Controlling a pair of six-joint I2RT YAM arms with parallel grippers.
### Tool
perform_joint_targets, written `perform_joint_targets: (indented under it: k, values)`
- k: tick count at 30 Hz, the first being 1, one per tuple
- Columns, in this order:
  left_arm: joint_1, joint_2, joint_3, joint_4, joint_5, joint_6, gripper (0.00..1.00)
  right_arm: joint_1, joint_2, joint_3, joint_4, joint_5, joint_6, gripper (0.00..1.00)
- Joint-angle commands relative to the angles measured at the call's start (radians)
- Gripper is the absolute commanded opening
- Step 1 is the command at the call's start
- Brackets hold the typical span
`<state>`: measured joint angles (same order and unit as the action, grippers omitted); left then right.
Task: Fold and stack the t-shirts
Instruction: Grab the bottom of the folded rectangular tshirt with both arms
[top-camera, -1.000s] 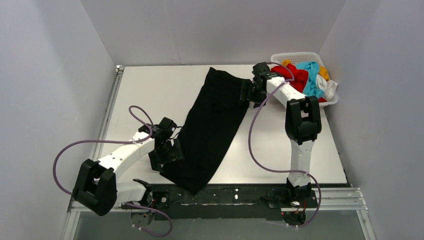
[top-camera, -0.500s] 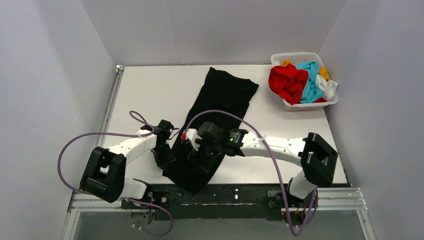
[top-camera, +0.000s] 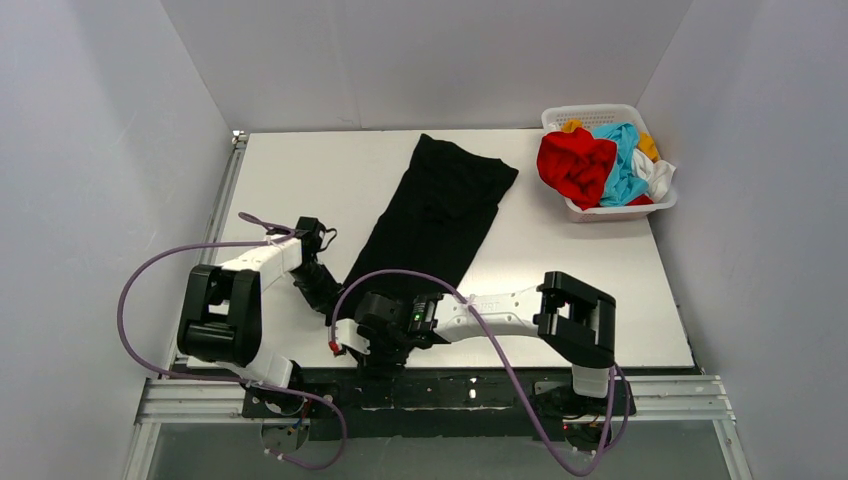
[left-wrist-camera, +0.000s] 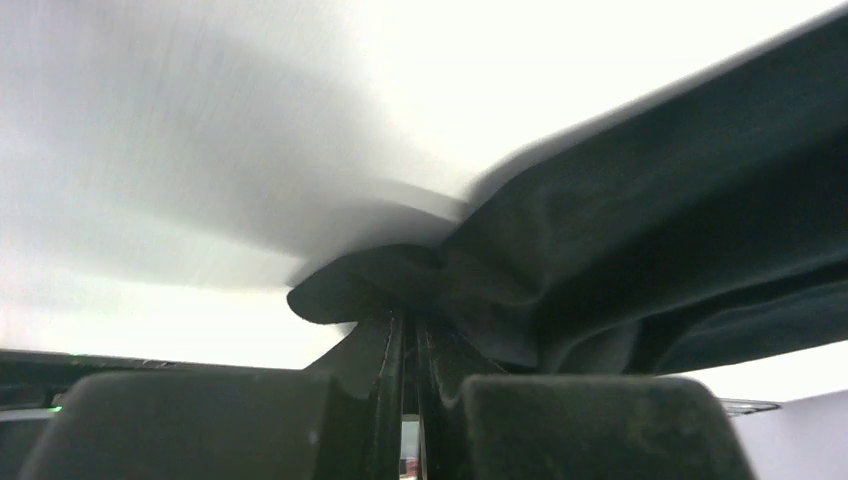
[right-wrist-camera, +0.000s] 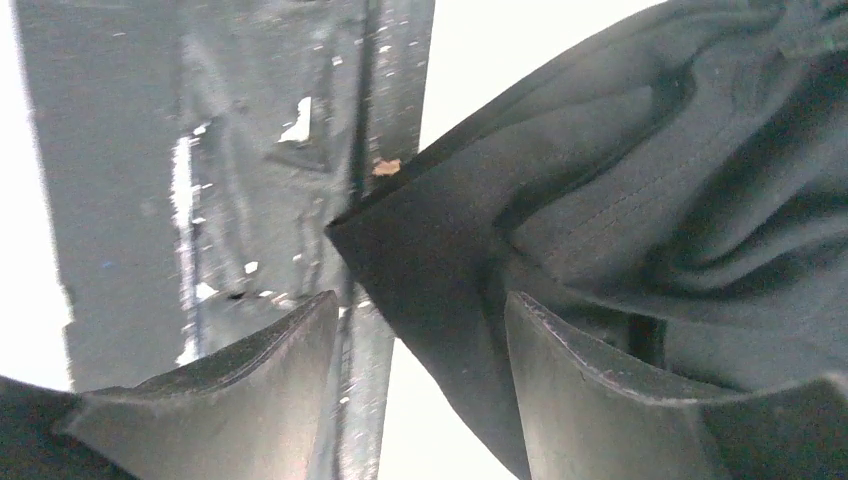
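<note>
Black t-shirt (top-camera: 440, 210): soft matte strip, 7-to-1 o'clock.
Left end effector (left-wrist-camera: 408, 335): clamped on its crumpled edge.
Right end effector (right-wrist-camera: 420, 315): parted, astride its pointed corner.

Spread t-shirt (top-camera: 440, 215) lies on the table (top-camera: 300, 170) — basket (top-camera: 592, 108) of other t-shirts (top-camera: 590, 165) at its far-right corner.

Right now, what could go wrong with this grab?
1. The left claw is shut on only a small bunched bit of the black t-shirt; it may slip out on lifting.
2. The right claw is open, with only the edge of the shirt's near corner between its jaws; closing could miss it or catch one layer.
</note>
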<state>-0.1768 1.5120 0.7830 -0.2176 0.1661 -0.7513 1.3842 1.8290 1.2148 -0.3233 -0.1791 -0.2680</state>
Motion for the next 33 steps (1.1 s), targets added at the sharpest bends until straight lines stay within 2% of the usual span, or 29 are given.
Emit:
perform_joint_targets:
  k: [1, 6, 13, 19, 24, 27, 30, 32, 33]
  values:
    - [0.049, 0.087, 0.087, -0.06, 0.087, 0.009, 0.0, 0.001, 0.054, 0.067, 0.059, 0.105, -0.099, 0.7]
    - [0.075, 0.104, 0.114, -0.09, 0.103, 0.012, 0.0, 0.009, 0.088, 0.074, 0.109, 0.114, -0.145, 0.71]
    - [0.08, 0.039, 0.078, -0.161, 0.031, 0.01, 0.0, 0.022, 0.094, 0.057, 0.215, 0.223, -0.167, 0.71]
    - [0.094, 0.005, 0.094, -0.228, 0.035, 0.013, 0.0, 0.023, 0.076, 0.018, 0.293, 0.212, -0.183, 0.71]
    - [0.096, 0.015, 0.103, -0.249, 0.089, 0.0, 0.0, 0.023, 0.138, 0.051, 0.266, 0.186, -0.197, 0.69]
    - [0.096, 0.014, 0.111, -0.283, 0.064, -0.013, 0.0, 0.022, 0.152, 0.07, 0.227, 0.161, -0.197, 0.58]
    - [0.097, -0.018, 0.125, -0.342, -0.009, -0.034, 0.0, 0.022, 0.131, 0.054, 0.195, 0.091, -0.195, 0.42]
    - [0.098, -0.051, 0.124, -0.377, -0.042, -0.054, 0.0, 0.022, 0.11, 0.058, 0.151, 0.063, -0.189, 0.15]
    - [0.098, -0.074, 0.119, -0.395, -0.06, -0.063, 0.0, 0.022, 0.092, 0.053, 0.136, 0.054, -0.178, 0.06]
